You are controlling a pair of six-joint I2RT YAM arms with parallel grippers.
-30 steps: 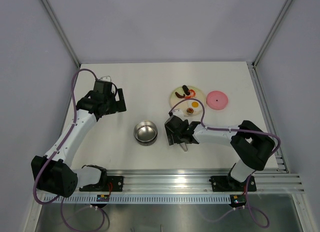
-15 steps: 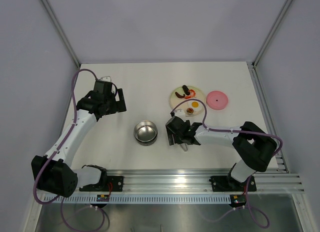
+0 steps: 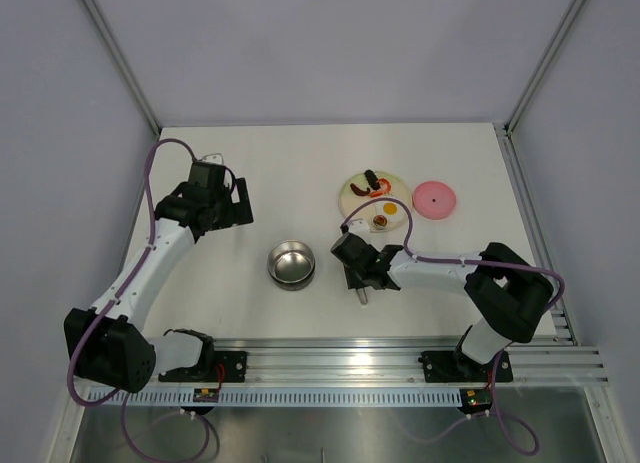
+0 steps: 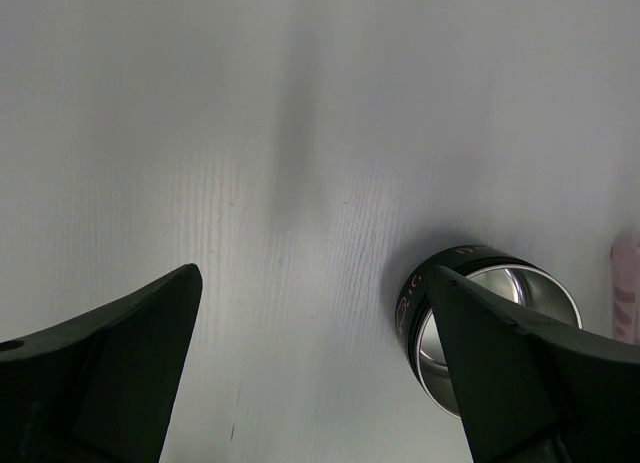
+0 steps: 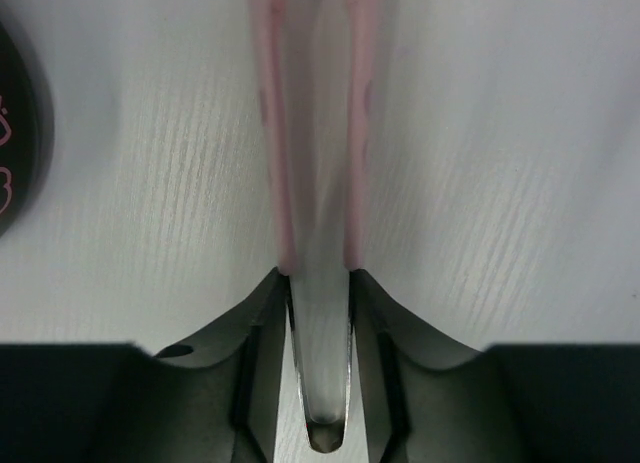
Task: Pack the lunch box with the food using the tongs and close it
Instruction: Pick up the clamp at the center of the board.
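**Right jaws clamp the tongs, left jaws hang open**

Closest to the near edge of the white bench (image 3: 280, 173), the right jaws are clenched on the thin pale pink tongs (image 5: 271, 133). One side presses against each slim arm, and the tongs stretch out ahead of them over the bench. Beside these jaws, toward the left arm, stands the small round shiny steel bowl (image 3: 291, 264). Farther back, the left jaws gape wide above bare bench, grasping nothing, with the bowl near them. Beyond the right jaws sits the round cream plate (image 3: 355, 198) carrying the small toy food pieces (image 3: 388, 211). The round pink lid (image 3: 435, 198) lies just beside the plate.
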